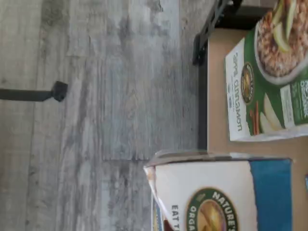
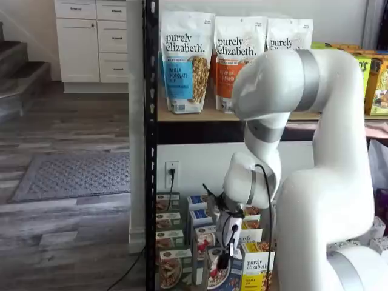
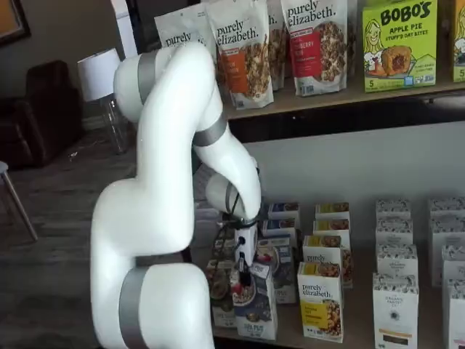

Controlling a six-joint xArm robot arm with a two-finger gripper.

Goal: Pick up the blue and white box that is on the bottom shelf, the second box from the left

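Shelving first: my gripper carries the blue and white box (image 3: 251,302) over the bottom shelf's near edge. My gripper (image 3: 245,273) holds the box by its top; finger gap unreadable. I judge the box grasped; next, lift it clear.

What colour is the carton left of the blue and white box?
Green and white carton, clearest in the wrist view.

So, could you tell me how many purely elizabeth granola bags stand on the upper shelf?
3 show in one shelf view: a blue-labelled bag at the left, an orange-labelled one beside it, and a third behind the arm. More may be hidden.
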